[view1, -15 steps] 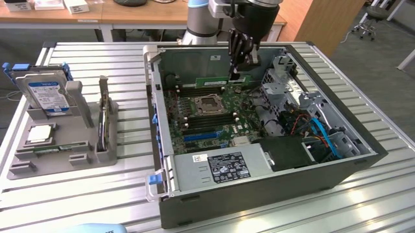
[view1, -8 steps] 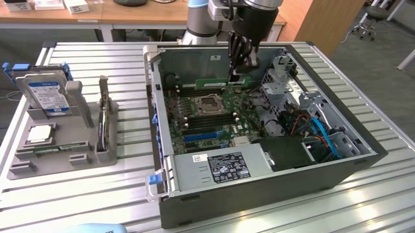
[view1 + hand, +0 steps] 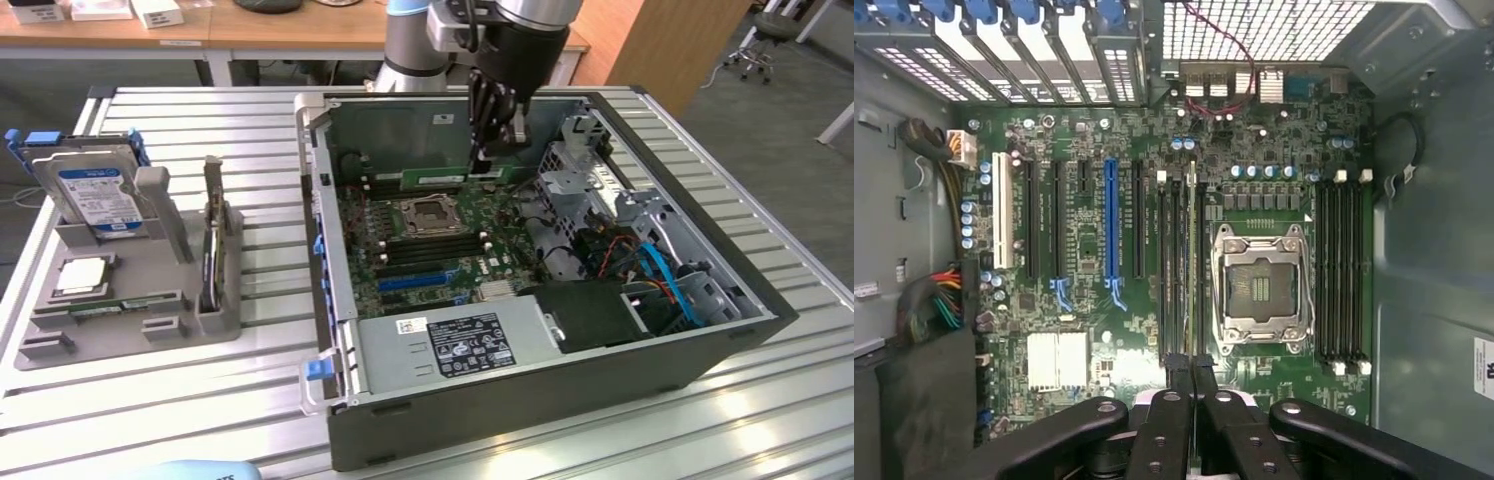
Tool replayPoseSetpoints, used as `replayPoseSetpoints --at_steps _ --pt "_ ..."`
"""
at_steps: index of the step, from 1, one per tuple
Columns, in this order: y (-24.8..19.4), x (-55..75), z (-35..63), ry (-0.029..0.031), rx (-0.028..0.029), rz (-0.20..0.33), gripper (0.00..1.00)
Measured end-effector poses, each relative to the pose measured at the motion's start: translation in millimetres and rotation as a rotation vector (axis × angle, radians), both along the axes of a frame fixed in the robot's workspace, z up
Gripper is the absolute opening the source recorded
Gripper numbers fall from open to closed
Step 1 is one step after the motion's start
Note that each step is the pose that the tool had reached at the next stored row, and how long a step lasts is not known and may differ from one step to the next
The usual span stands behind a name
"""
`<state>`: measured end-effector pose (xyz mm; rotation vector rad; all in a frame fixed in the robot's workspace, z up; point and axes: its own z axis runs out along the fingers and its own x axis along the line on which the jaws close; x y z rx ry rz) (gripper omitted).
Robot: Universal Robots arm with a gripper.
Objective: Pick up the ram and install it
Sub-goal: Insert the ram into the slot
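Slatted table (image 3: 174, 400): computer case (image 3: 534, 400), parts tray (image 3: 94, 350).

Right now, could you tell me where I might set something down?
Bare table slats between the tray and the near edge, and on the exterior view's right of the case. Crowded inside the case, where the claw grips the ram.

Wooden desks (image 3: 267, 30), grey floor (image 3: 767, 115), office chair (image 3: 763, 40), slatted metal table (image 3: 174, 400)

On the exterior view the arm (image 3: 407, 45) is silver-grey tubing, blue-ringed at its twelve o'clock end. The gripper (image 3: 1191, 365) is matte black, with round silver pins studding its linkage bars.
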<state>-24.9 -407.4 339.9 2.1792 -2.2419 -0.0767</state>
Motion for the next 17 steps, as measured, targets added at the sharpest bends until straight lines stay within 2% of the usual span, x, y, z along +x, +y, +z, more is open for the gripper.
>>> replayPoseSetpoints --at_steps 17 --pt "0.0 0.0 -12.2 0.0000 0.0000 0.024 0.11"
